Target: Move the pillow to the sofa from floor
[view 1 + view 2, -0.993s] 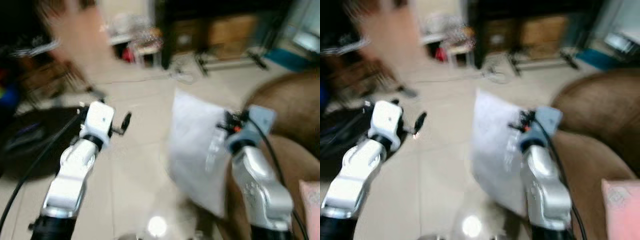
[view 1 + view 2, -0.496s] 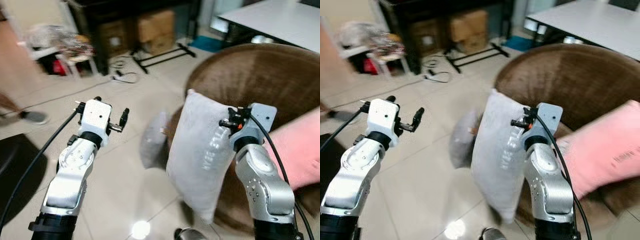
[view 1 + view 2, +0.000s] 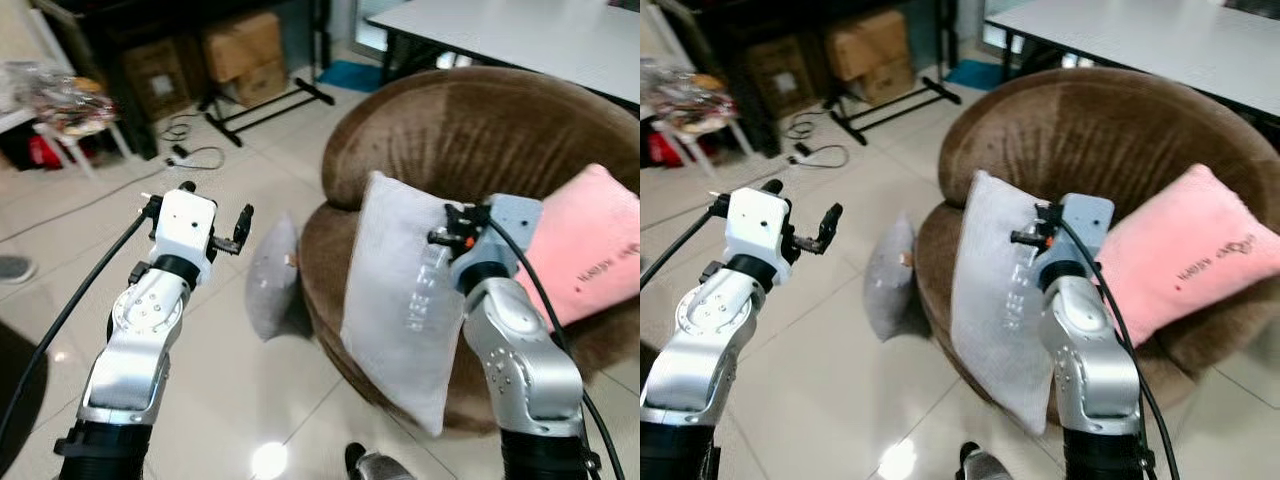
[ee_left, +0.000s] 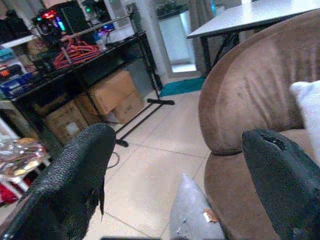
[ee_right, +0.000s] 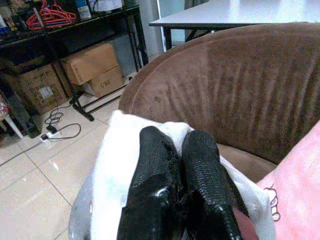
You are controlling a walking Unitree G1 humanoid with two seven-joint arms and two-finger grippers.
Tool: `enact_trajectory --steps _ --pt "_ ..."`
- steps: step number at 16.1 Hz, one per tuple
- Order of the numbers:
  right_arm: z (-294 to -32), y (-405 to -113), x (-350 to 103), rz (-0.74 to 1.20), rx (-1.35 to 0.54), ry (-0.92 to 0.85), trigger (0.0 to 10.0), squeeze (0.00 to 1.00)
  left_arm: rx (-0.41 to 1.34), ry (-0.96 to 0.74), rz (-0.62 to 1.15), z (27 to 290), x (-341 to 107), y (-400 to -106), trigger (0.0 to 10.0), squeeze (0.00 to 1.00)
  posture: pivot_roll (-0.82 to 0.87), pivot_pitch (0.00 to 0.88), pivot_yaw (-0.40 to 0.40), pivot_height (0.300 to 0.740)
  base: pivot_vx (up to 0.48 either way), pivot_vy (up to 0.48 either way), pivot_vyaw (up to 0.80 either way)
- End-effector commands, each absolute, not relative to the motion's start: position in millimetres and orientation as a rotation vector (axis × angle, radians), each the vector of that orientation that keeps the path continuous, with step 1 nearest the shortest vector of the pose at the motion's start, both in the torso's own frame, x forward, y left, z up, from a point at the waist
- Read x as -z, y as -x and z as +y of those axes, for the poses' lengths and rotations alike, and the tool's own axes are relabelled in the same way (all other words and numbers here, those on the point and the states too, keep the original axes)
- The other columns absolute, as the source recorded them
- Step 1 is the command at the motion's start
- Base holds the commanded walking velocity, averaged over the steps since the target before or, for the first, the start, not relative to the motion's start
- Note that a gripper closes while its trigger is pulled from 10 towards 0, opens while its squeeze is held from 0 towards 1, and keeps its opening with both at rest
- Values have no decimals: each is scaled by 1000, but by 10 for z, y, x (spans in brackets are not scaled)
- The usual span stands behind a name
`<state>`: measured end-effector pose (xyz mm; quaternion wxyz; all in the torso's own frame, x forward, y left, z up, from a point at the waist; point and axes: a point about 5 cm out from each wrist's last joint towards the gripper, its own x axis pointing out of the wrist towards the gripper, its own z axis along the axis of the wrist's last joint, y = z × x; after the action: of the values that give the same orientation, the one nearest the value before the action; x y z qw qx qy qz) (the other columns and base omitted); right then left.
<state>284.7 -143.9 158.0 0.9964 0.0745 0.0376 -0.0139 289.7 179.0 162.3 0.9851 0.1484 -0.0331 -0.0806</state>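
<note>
Right gripper pinches the pillow by its top edge. It hangs pale grey with faint lettering, possibly "BEAR". Left gripper gapes empty

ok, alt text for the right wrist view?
Right gripper pinches the top edge of a white pillow, its black fingers closed together. Beyond it curves a brown sofa, with a pink pillow at one side.

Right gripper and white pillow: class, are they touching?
Touching. In the right wrist view the right gripper has its jaws pinched shut on the white pillow.
</note>
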Motion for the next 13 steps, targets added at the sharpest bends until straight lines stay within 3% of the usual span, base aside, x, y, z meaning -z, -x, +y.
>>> enact_trajectory --steps 1,8,13 --pt "-1394 -2861 -1747 6 -2 -146 10000 0 158 -298 -70 1813 -1634 -2892 10000 0 -57 0 53 740 0 0 -800" --pt "-1364 -2884 -1780 3 -30 -129 10000 0 154 -289 -82 1820 -1645 -2865 10000 0 -35 0 26 740 0 0 0" --pt "-1387 -2885 -1777 12 -16 -143 10000 0 165 -285 -84 1809 -1648 -2864 10000 0 -35 0 29 740 0 0 -800"
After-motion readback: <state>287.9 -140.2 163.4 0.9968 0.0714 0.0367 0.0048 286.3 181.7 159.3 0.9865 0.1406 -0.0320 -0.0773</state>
